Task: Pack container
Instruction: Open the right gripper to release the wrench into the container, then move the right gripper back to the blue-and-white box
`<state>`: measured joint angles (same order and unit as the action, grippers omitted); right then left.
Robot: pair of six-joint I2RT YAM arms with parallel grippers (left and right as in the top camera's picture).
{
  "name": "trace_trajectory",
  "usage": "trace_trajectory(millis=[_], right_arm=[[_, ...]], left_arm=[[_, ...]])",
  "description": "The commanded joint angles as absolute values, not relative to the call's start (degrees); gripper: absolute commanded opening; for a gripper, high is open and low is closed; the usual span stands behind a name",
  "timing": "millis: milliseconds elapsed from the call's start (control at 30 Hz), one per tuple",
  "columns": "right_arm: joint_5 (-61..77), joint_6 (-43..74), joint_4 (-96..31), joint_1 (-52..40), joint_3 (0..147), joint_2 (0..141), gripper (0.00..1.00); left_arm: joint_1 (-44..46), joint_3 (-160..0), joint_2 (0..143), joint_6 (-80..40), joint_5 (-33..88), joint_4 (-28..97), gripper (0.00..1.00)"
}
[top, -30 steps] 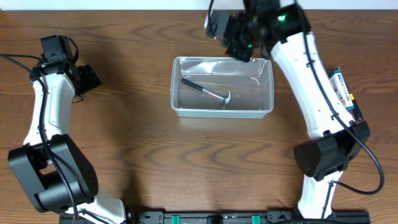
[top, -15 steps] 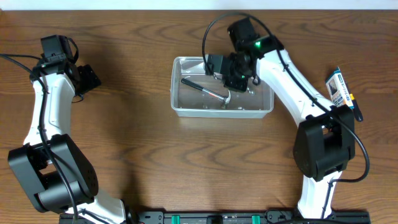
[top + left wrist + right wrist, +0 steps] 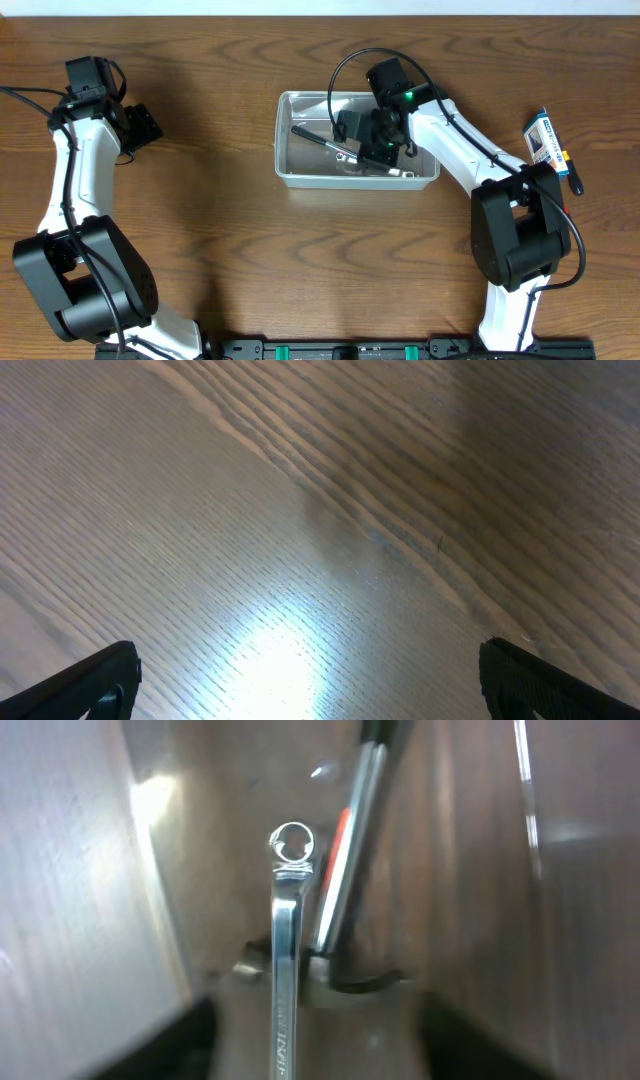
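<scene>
**Overhead and wrist views; every position is given from the container.**

The container [image 3: 358, 184], a clear shallow tub with rounded corners, stands upright on the wooden table [image 3: 300, 270]. Inside it lies a hammer [image 3: 318, 139], with the black handle toward the left wall and the head near the middle of the floor.

Your right hand [image 3: 362, 140] reaches down into the container, over its middle and just beside the hammer head. In the right wrist view its jaws stand apart. The dark fingers [image 3: 170, 1055] show blurred at the two lower corners, and neither touches a tool. Between them a silver wrench [image 3: 284, 950] runs lengthwise, ring end away from the hand, alongside the hammer's shaft. You cannot tell whether the two tools touch.

Your left hand [image 3: 142, 126] hovers well apart from the container, off its left side, over bare table. In the left wrist view its fingers [image 3: 105, 678] sit at opposite lower corners, spread wide, with nothing between them.

A blue-and-white packet [image 3: 543, 138] lies on the table off the container's right side, apart from it.
</scene>
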<state>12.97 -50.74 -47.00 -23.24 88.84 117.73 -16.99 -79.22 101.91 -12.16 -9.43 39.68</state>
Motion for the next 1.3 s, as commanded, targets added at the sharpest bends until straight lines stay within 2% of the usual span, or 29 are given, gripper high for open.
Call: trace_trajectory(millis=[0, 200, 300, 400, 500, 633, 667, 900, 1267], right_arm=[[13.5, -45.5, -46.7, -23.9, 89.4, 117.3, 0.82], [13.0, -35.1, -51.3, -23.6, 97.3, 116.6, 0.86], [7.9, -28.1, -58.3, -22.4, 106.4, 116.5, 0.85], [0.4, -22.5, -69.0, -20.0, 117.1, 116.5, 0.89], [-4.6, -20.8, -78.9, -16.3, 126.0, 116.5, 0.93], [-7.3, -20.8, -86.7, -10.6, 132.3, 116.5, 0.94], [-7.3, -20.8, -87.7, -9.2, 133.1, 116.5, 0.97], [-7.0, -19.7, -90.3, 0.8, 133.8, 116.5, 0.99], [-5.5, -18.5, -86.1, 12.9, 132.5, 116.6, 0.98]], left_arm=[[-17.1, -80.5, 102.5, -12.3, -10.1, 39.9, 0.98], [-17.1, -80.5, 102.5, -12.3, -10.1, 39.9, 0.98], [-17.1, -80.5, 102.5, -12.3, -10.1, 39.9, 0.98], [-17.1, -80.5, 102.5, -12.3, -10.1, 39.9, 0.98], [-17.1, -80.5, 102.5, -12.3, -10.1, 39.9, 0.98], [-17.1, -80.5, 102.5, -12.3, -10.1, 39.9, 0.98], [-17.1, -80.5, 102.5, -12.3, -10.1, 39.9, 0.98], [-17.1, -80.5, 102.5, -12.3, -10.1, 39.9, 0.98], [-17.1, -80.5, 102.5, -12.3, -10.1, 39.9, 0.98]])
